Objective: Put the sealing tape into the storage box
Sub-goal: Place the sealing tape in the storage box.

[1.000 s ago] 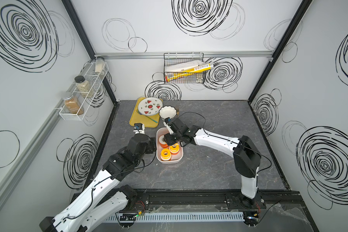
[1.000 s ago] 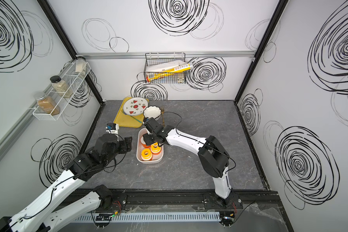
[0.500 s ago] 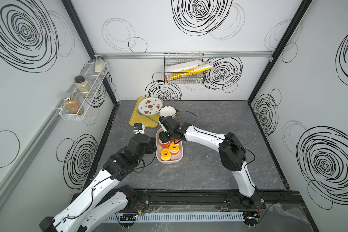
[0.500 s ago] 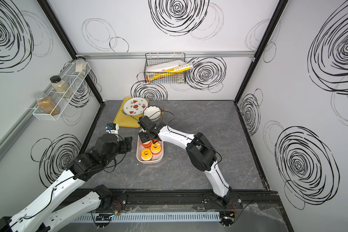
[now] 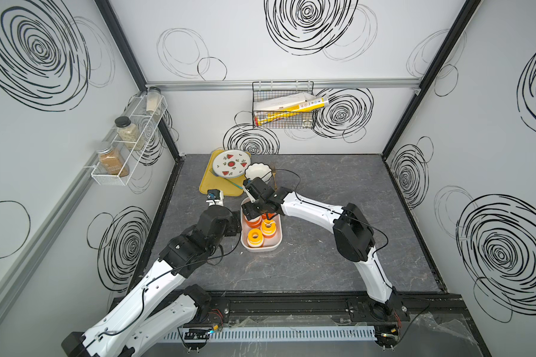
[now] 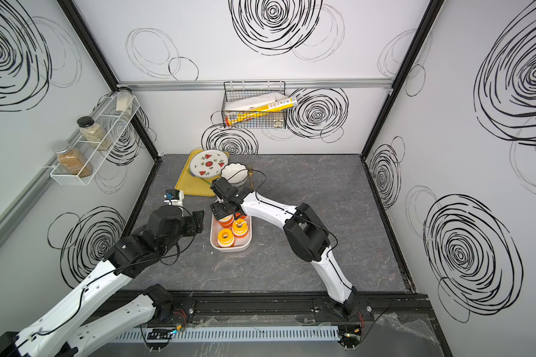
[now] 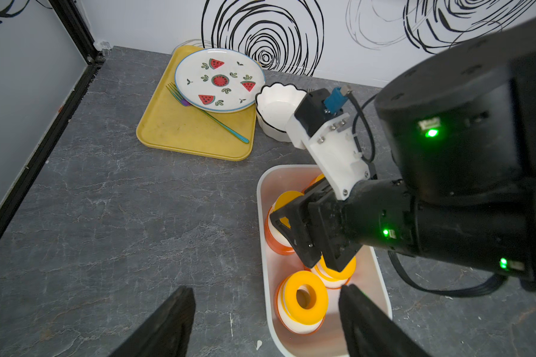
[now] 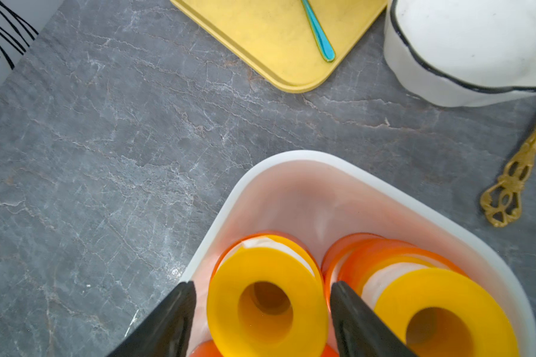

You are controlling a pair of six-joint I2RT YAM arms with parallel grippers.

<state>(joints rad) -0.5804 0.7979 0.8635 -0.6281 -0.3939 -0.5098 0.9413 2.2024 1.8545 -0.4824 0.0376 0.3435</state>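
Tape (image 5: 255, 237): several orange and yellow spools, all inside the box (image 5: 262, 249), left of centre in both top views. Right gripper (image 6: 218, 213) hangs over the box's far end, above the spools; its jaws cannot be read from here. Left gripper (image 6: 198, 221) sits just left of the box, over the table (image 6: 291, 262). Tray (image 5: 209, 182) and bowl (image 5: 256, 170) stand above the box in the frame.

Left wrist: left gripper (image 7: 265, 289) wide open and empty, close beside the box (image 7: 262, 197). A yellow spool of tape (image 7: 304, 296) lies tilted inside. Right gripper (image 7: 324, 262) points down among the spools. Plate (image 7: 219, 80) and fork (image 7: 223, 124) rest on the tray (image 7: 180, 129); bowl (image 7: 276, 105) just beside it.

Right wrist: right gripper (image 8: 262, 284) open, fingers (image 8: 167, 318) straddling one yellow-topped spool of tape (image 8: 229, 296), a thin gap each side, no hold. A second spool (image 8: 446, 284) leans just beside. Box (image 8: 291, 156) rim, tray (image 8: 276, 40), bowl (image 8: 471, 46) and a gold handle (image 8: 511, 182) lie beyond.
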